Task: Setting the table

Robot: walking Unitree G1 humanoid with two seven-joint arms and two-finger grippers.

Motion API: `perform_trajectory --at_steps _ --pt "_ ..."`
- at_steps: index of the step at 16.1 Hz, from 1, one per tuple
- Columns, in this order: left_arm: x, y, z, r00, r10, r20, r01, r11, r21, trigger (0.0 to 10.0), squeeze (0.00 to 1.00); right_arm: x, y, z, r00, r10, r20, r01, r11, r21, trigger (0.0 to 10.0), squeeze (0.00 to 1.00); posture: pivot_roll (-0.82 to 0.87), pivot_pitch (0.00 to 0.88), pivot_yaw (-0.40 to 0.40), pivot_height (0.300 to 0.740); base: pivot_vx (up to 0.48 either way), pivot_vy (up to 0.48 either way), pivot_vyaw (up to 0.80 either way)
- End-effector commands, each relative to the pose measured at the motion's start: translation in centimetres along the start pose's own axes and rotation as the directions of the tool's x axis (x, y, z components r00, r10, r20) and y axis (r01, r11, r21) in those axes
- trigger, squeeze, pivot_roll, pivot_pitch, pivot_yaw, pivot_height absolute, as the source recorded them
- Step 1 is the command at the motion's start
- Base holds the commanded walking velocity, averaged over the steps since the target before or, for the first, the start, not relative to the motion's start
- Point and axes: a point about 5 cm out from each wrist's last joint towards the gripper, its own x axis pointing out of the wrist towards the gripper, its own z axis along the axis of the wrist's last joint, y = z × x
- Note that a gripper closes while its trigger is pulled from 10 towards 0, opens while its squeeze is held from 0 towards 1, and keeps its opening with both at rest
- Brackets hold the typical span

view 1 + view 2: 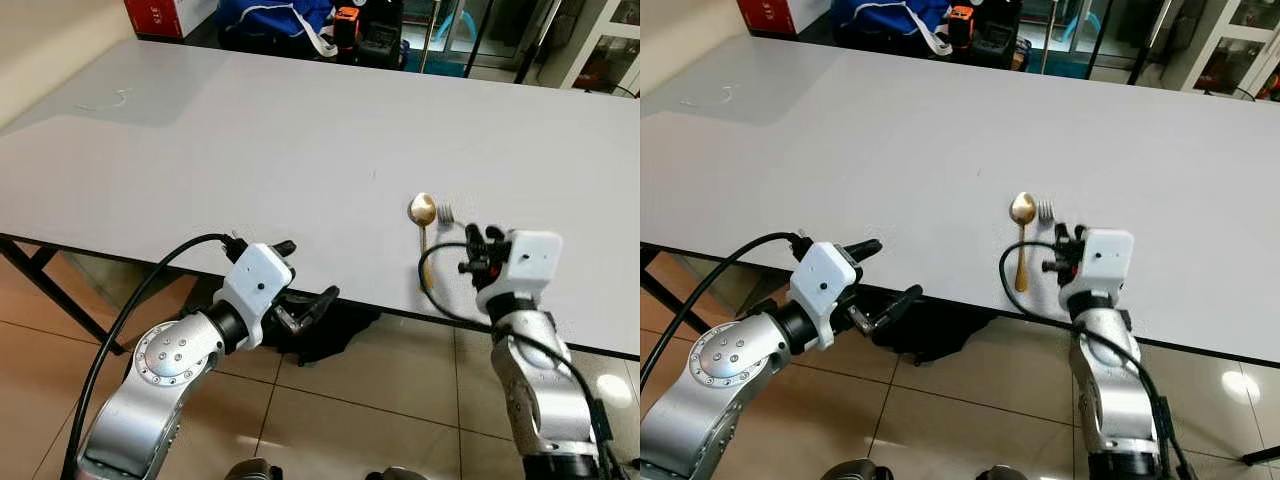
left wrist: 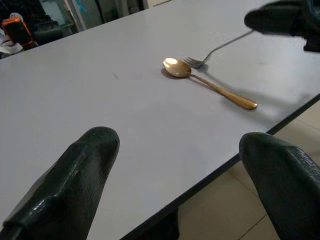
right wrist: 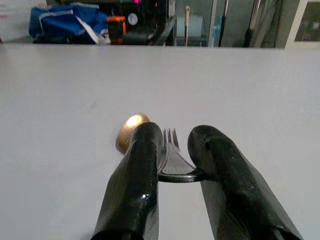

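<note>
Right wrist view: right gripper (image 3: 175, 150) pinching handle of silver metal fork (image 3: 171, 150) low over large white rectangular table (image 1: 250, 130), tines just beside bowl of gold metal spoon (image 1: 423, 222) lying near table's front edge. Left gripper (image 1: 305, 280) spread wide at same edge, well left of spoon.

— Where do the head cameras look?
— Down onto the table (image 1: 300, 130); spoon (image 1: 422, 212) sits lower right.
— The wrists?
— Low, skimming the tabletop; both catch that spoon and fork (image 3: 171, 150).
</note>
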Motion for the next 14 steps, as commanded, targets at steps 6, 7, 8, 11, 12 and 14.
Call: perform_trajectory --at_steps 6,7,8,11,12,14 --pt "-0.1 -0.3 0.4 0.999 -0.032 0.015 0.032 0.999 0.014 10.0 0.00 -1.2 -0.3 -2.6 0.991 0.037 -0.128 -0.036 0.999 0.016 10.0 0.00 0.08 0.057 -0.010 0.740 0.000 0.000 0.00" --pt "-0.1 -0.3 0.4 0.999 -0.033 0.015 0.032 0.999 0.014 10.0 0.00 -1.2 -0.2 -2.6 0.990 0.041 -0.133 -0.039 0.999 0.021 10.0 0.00 0.08 0.057 -0.010 0.740 0.000 0.000 0.00" --pt "0.0 -0.3 0.5 0.999 -0.042 0.018 0.042 0.999 0.013 10.0 0.00 -1.4 0.1 -3.2 0.985 0.072 -0.158 -0.069 0.997 0.024 10.0 0.00 0.08 0.056 -0.009 0.740 0.000 0.000 0.00" --pt "0.1 -0.6 0.6 0.996 -0.087 0.017 0.087 0.996 0.009 10.0 0.00 -1.3 0.5 -4.1 0.972 0.088 -0.218 -0.086 0.996 0.018 10.0 0.00 0.08 0.055 -0.006 0.740 0.000 0.000 0.00" --pt "0.1 -0.6 0.6 0.995 -0.094 0.016 0.094 0.996 0.008 10.0 0.00 -1.2 0.4 -4.3 0.970 0.080 -0.231 -0.080 0.997 0.011 10.0 0.00 0.08 0.054 -0.003 0.740 0.000 0.000 0.00" --pt "0.1 -0.7 0.6 0.995 -0.102 0.014 0.102 0.995 0.007 10.0 0.00 -1.1 0.5 -4.6 0.964 0.092 -0.250 -0.093 0.996 0.007 10.0 0.00 0.08 0.056 -0.004 0.740 0.000 0.000 0.00"
